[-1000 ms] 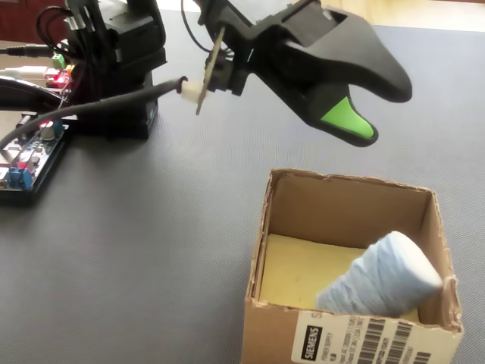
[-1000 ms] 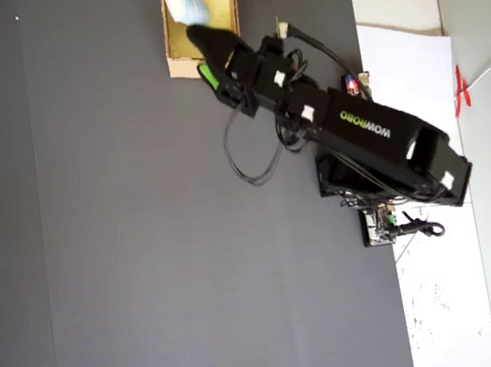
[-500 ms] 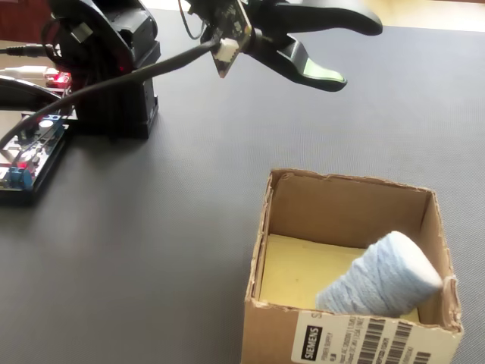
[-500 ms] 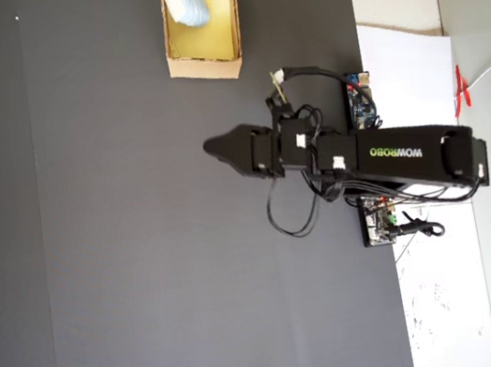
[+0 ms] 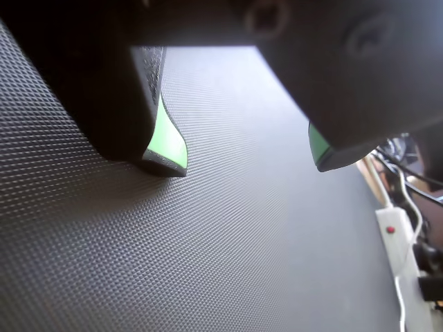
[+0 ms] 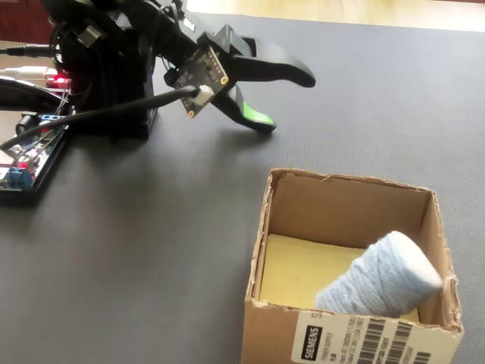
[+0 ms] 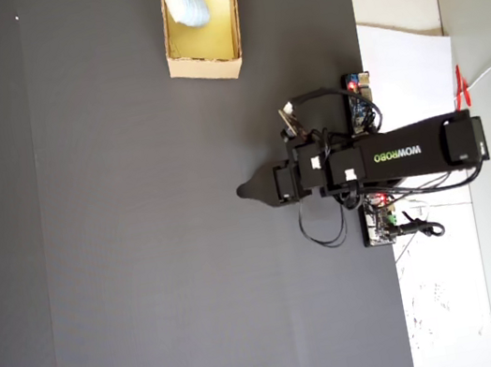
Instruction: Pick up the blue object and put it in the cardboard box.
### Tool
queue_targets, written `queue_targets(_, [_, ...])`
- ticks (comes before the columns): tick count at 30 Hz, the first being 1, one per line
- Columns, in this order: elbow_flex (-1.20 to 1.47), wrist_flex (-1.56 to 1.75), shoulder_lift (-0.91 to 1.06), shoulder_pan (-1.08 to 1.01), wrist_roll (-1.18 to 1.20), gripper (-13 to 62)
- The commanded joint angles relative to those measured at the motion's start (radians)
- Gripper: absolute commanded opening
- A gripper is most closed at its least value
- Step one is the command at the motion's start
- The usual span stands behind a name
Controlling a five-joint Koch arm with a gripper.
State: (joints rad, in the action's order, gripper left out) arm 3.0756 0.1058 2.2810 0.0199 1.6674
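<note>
The blue object [image 6: 383, 277], a pale ribbed lump, lies inside the cardboard box [image 6: 261, 227], leaning against the box's right wall in the fixed view. In the overhead view the blue object [image 7: 186, 4] sits in the far end of the box [image 7: 206, 65] at the top of the mat. My gripper [image 6: 288, 100] hangs low over the dark mat close to the arm's base, well away from the box. It is open, and the wrist view shows only bare mat between the green-padded jaws of the gripper [image 5: 246, 162]. In the overhead view the gripper [image 7: 245, 190] points left.
A white power strip [image 5: 398, 242] with cables lies off the mat's right edge in the wrist view. Circuit boards [image 6: 30, 152] with red lights sit beside the arm's base [image 7: 360, 106]. White paper [image 7: 406, 70] lies under the base, beyond the mat.
</note>
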Motion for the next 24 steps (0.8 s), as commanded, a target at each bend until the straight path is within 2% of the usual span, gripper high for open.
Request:
queue_targets(1, [0.043,0.049,0.089,0.000,0.031,35.2])
queue_targets(9, [0.041,-0.135,0.080,0.002,0.025,35.2])
queue_targets(24, [0.043,-0.143,0.081,-0.002,0.021,34.8])
